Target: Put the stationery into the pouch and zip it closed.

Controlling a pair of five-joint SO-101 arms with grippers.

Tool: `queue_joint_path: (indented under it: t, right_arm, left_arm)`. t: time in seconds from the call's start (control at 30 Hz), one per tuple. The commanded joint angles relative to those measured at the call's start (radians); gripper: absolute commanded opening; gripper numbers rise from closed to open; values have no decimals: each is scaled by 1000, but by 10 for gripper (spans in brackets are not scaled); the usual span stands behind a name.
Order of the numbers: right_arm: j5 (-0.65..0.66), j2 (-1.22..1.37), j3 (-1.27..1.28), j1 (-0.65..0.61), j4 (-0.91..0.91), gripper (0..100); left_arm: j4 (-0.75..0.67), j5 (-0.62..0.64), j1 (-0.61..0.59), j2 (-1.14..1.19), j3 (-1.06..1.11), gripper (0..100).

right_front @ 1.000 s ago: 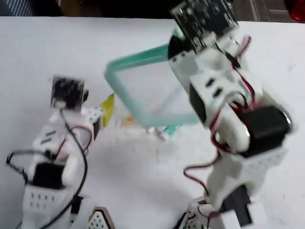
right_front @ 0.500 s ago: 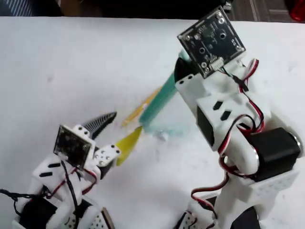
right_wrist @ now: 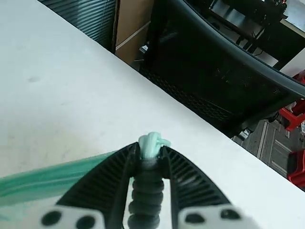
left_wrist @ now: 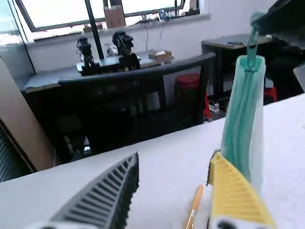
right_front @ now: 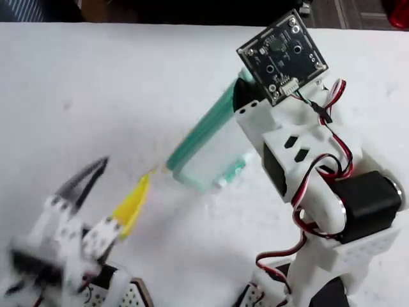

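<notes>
Pouch hangs just right of centre in the high view. It is held by one end in the right tool, whose jaws are pinched tight on the teal tab at the end of the zip. We judge it is raised this way so the zip edge runs on a slant and the mouth can be reached from the side. Its low corner is on or just above the surface; we cannot tell which. In the lower left of that view the left tool is spread wide, holds nothing, and points toward that low corner. We take it as lined up for the pencil, which lies on the surface just beside the pouch. Whether the zip is open we cannot tell. The surface is plain white. Behind it we see a black mesh chair, desks and bright windows.
</notes>
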Motion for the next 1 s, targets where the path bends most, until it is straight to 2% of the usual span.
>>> queue_joint_path:
  t: [0.0,0.13,0.2,0.3,0.43,0.53,0.67,0.8,0.97]
  right_arm:
    - [-11,-8,-3,-5,13,17]
    - [-69,-19,-3,-7,13,17]
    - [-124,-33,-5,-21,13,17]
    - [-129,-71,-2,-58,15,17]
    - [-129,-117,-2,-127,15,17]
    - [-129,-130,-2,-160,15,17]
    - [-129,-116,23,-168,13,17]
    - [-132,-84,63,-168,13,17]
    - [-132,-62,83,-168,12,17]
  left_arm:
    - [147,-31,-19,-19,-250,249]
    - [97,-32,-24,-13,-264,249]
    - [14,-26,-24,-13,-150,249]
    - [-158,-25,-33,-15,89,249]
    - [-442,-25,-145,-15,382,249]
    - [-568,-15,-259,-15,494,249]
    - [-539,64,-331,-15,480,249]
    - [-459,57,-326,-15,456,249]
    - [-384,57,-259,-15,433,250]
